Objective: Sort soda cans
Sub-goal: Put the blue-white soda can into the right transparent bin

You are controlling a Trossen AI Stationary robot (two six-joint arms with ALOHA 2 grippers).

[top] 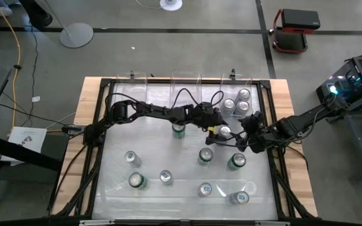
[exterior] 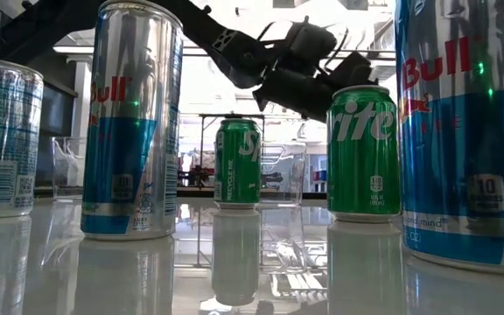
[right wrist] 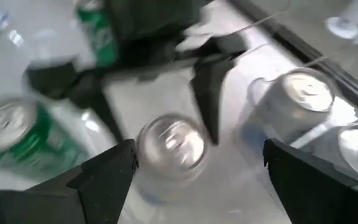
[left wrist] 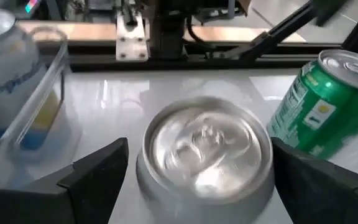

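Note:
A plain silver soda can [top: 224, 131] stands upright right of the table's middle, just in front of the right-hand clear bin [top: 254, 100]. My left gripper [top: 219, 130] is open, with one finger [left wrist: 98, 180] on each side of that can's silver top [left wrist: 207, 149]. My right gripper [top: 248, 134] is open and empty, just to the can's right and pointing at it [right wrist: 169, 146]. Three silver cans [top: 239, 100] stand in the right-hand bin. Green cans [top: 178, 129] and silver-and-blue cans [top: 131, 157] stand loose on the table.
Two more clear bins [top: 186, 81] line the far edge. A green can [top: 236, 161] and another [top: 206, 156] stand close in front of both grippers. Several cans [top: 205, 188] stand along the near side. Black frame rails [top: 275, 157] border the table.

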